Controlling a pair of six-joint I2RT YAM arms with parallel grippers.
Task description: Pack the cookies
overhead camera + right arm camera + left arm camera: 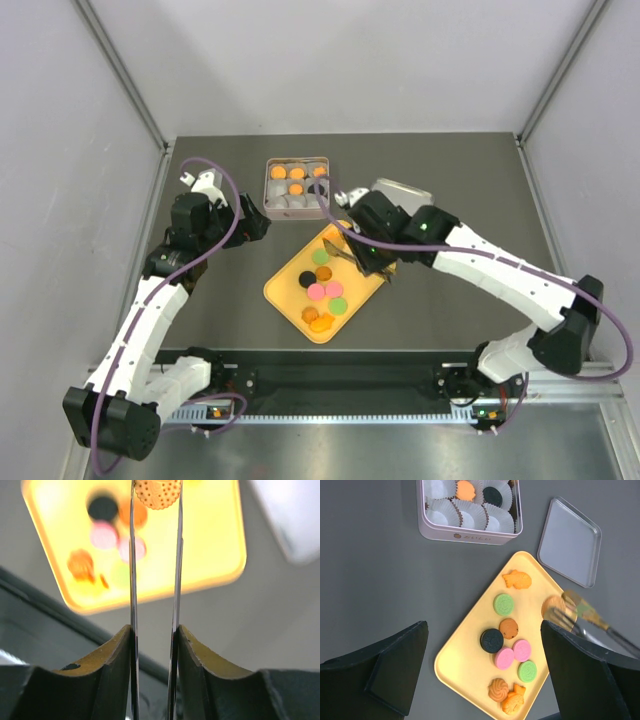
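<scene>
Round orange cookie (157, 492): pinched at its rims between the two thin blades of the tongs (132, 580), at the edge of the yellow tray (465, 655) nearest the lid (570, 540). Cannot tell whether it is lifted clear or touching the tray.

Other cookies (504, 658): loose on the tray. They are green, pink, black and speckled brown rounds, plus orange fish and swirl shapes. A few more sit in the tin (470, 534), each in a white paper cup (470, 515); several cups are empty. The lid lies flat on the table (370, 580), just beside the tin.

Handling (judgement): light, stiff, flat, probably brittle and crumbly. Smooth metal blades offer little friction, so a disc may pivot or slip out. Best hold is across the widest part, opposite rims, with a light squeeze only; more may snap it.

Right gripper (154, 632): clenched on the tongs, one finger against each blade, pressing them in onto the cookie. The arm reaches from its base at the right across to the tray, forearm stretched long, wrist angled down toward the tray.

Left gripper (482, 627): fingers spread wide, nothing between them. It hangs above bare table to the left of the tray with its camera looking down; elbow bent, wrist near the tin's near left corner
</scene>
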